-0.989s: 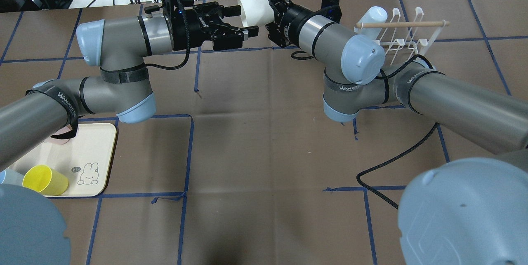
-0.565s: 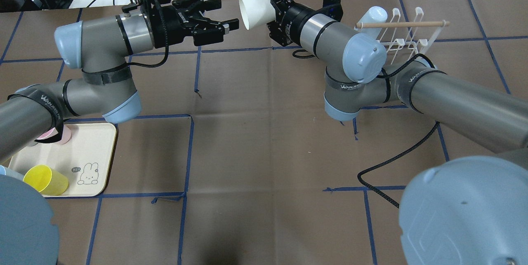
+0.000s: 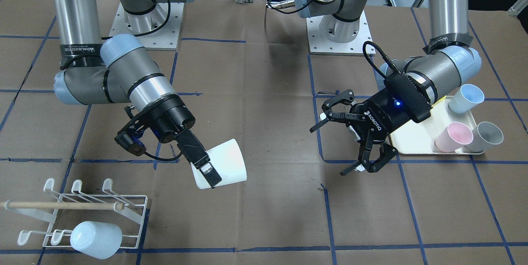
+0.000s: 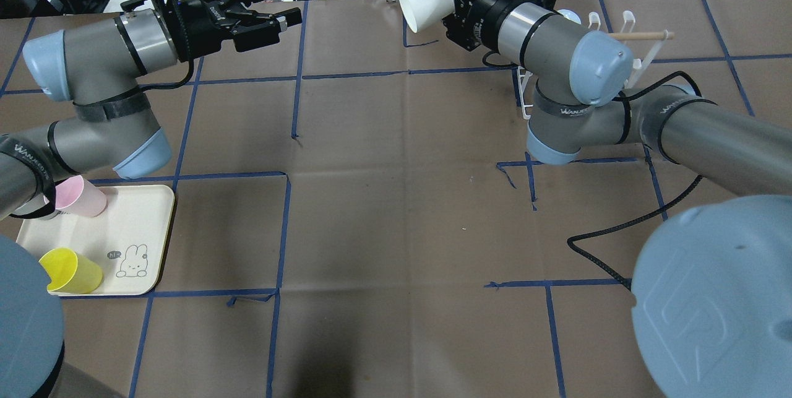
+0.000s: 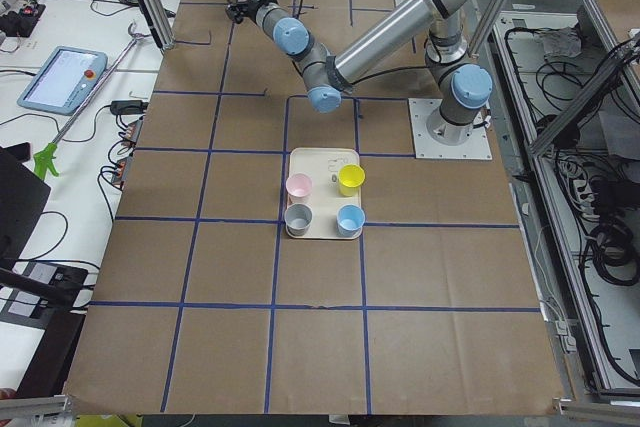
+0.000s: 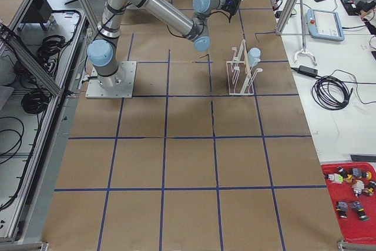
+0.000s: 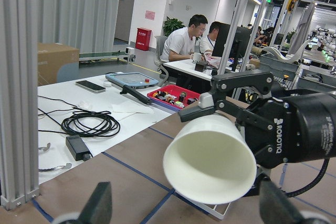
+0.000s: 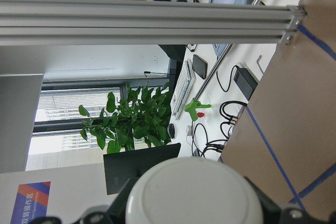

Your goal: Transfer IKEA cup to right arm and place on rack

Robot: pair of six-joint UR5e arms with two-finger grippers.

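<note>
My right gripper (image 3: pixel 214 170) is shut on a white IKEA cup (image 3: pixel 225 162) and holds it above the table, mouth pointing away from the wrist. In the overhead view the white cup (image 4: pixel 421 5) sits near the table's far edge, just left of the white wire rack (image 4: pixel 628 33), which the right arm partly hides. The rack (image 3: pixel 132 209) shows whole in the front view. My left gripper (image 4: pixel 286 3) is open and empty, well to the left of the cup. The left wrist view shows the cup's open mouth (image 7: pixel 210 163).
A pale blue cup (image 3: pixel 95 239) hangs on the rack under its wooden dowel (image 3: pixel 62 205). A cream tray (image 4: pixel 142 224) at the front left holds pink (image 4: pixel 80 195), yellow (image 4: pixel 68 271), blue (image 3: pixel 466 98) and grey (image 3: pixel 486 136) cups. Cables lie along the far edge.
My left gripper has drawn back to the left, away from the cup, and stays open. My right gripper has carried the white cup to the right, closer to the rack.
</note>
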